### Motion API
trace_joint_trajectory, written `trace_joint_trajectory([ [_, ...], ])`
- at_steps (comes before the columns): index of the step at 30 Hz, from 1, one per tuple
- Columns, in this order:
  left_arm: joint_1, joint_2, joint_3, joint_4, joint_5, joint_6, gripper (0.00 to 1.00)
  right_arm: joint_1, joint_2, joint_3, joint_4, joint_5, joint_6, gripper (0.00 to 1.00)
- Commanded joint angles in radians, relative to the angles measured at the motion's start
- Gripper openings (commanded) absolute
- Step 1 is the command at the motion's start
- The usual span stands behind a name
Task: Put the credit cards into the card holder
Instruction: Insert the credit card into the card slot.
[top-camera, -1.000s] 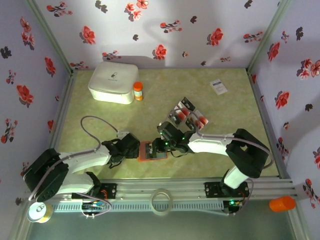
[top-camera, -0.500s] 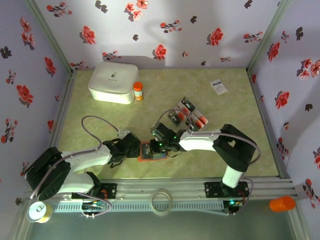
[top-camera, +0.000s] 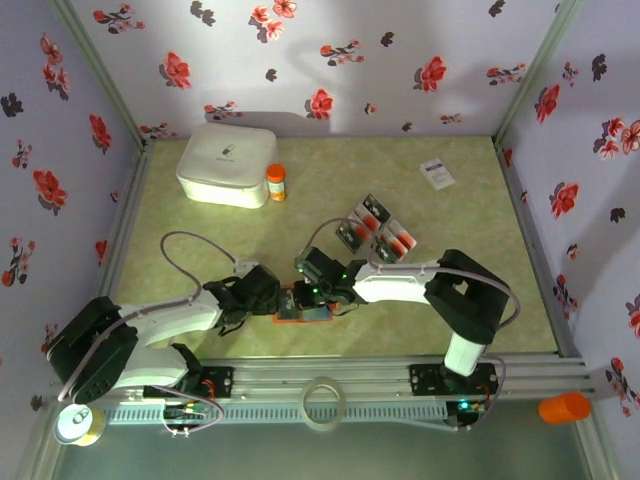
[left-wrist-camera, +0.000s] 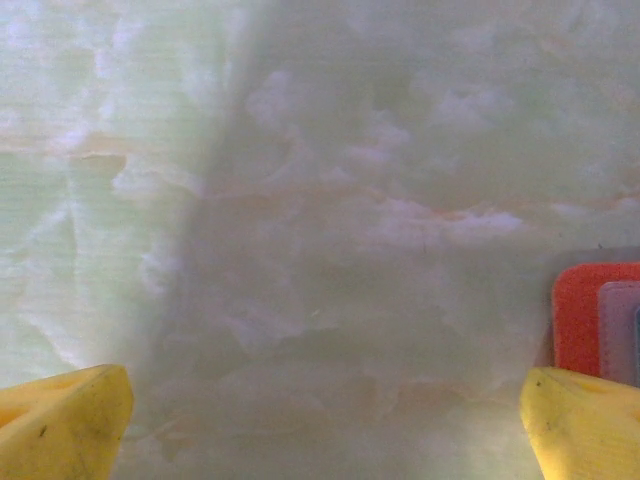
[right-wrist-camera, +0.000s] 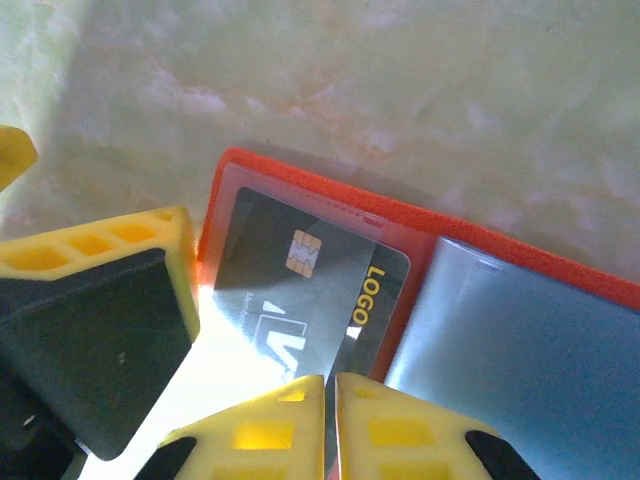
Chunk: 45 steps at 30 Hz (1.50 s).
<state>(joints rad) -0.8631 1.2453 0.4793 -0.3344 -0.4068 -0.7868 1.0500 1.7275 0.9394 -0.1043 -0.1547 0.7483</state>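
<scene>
The right arm is reaching leftward across the near part of the table. Its elbow is bent close to its base, its forearm is lying low, and its wrist is dipping down at the holder. The right gripper is clenching — its yellow fingers are pressing almost together on the near edge of a card. The left arm is stretching in from the other side, low and nearly flat. The left gripper is standing wide apart, grasping nothing, with one finger just beside the holder's left edge.

The holder is lying open and flat near the table's front edge, between the two grippers — orange rim, a clear pocket on the left, a grey-blue panel on the right. The card is dark, with a gold chip and the word LOGO in yellow. Its far end is sitting under the clear pocket, tilted a little. The other cards are lying in a loose cluster behind the right forearm, apart from the holder.
</scene>
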Motion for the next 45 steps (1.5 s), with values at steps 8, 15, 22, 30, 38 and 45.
trace_joint_trajectory([
  [8,0.021,-0.037,-0.018,-0.042,-0.003,-0.005,1.0,-0.013,-0.044,-0.006,-0.043,0.052,-0.027,0.1],
  [15,0.02,0.018,-0.024,0.001,0.003,-0.002,1.0,-0.014,0.021,0.016,-0.01,0.028,-0.02,0.06],
  [22,0.02,0.029,-0.036,0.02,0.007,0.001,1.0,-0.014,0.052,0.03,-0.003,0.017,-0.019,0.05],
  [30,0.02,0.03,-0.042,0.031,0.012,0.0,1.0,-0.014,0.086,0.05,-0.003,-0.007,-0.02,0.05],
  [38,0.019,0.029,-0.041,0.036,0.016,0.0,1.0,-0.012,0.111,0.055,0.01,-0.026,-0.009,0.04],
  [45,0.02,0.01,-0.026,0.016,0.018,0.002,1.0,-0.017,0.048,0.056,-0.017,-0.016,-0.018,0.05],
])
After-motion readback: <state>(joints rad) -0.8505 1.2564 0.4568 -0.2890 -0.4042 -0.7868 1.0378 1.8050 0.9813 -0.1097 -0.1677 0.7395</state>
